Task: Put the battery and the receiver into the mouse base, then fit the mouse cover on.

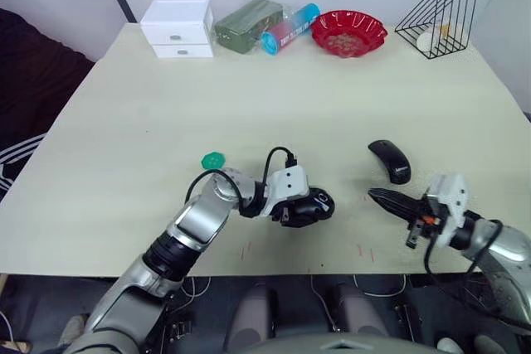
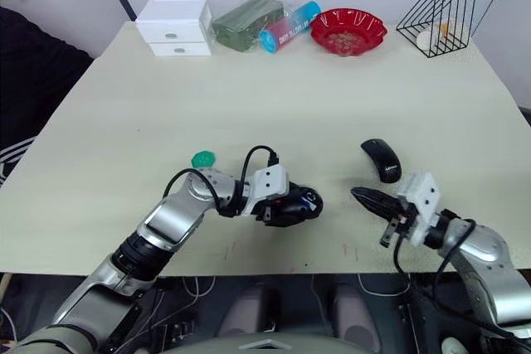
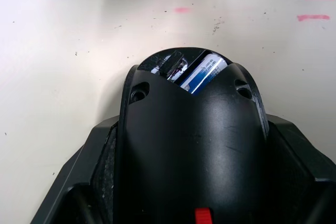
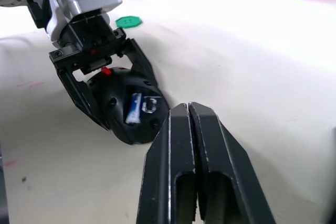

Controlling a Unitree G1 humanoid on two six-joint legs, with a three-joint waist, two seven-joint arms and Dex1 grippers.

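The pale tabletop (image 1: 332,105) is seen whole from the head views, with a white drawer box (image 1: 177,27), a red bowl (image 1: 349,32) and a black wire rack (image 1: 441,16) along its far edge and a green cap (image 1: 213,160) near the left arm. The mouse cover (image 1: 390,160) lies alone on the tabletop, just beyond the right gripper (image 1: 388,200) and apart from it. The mouse base (image 1: 309,206) is held at the near middle by the left gripper (image 1: 311,206), whose fingers are clamped on its two sides. From the wrist views a blue-and-white battery (image 4: 134,108) is seen seated in the hollow of the base, a detail too small in the head views. The right gripper is closed on nothing, its fingers pressed together, pointing at the base from close by. The rear of the base is cut off in the left wrist view.
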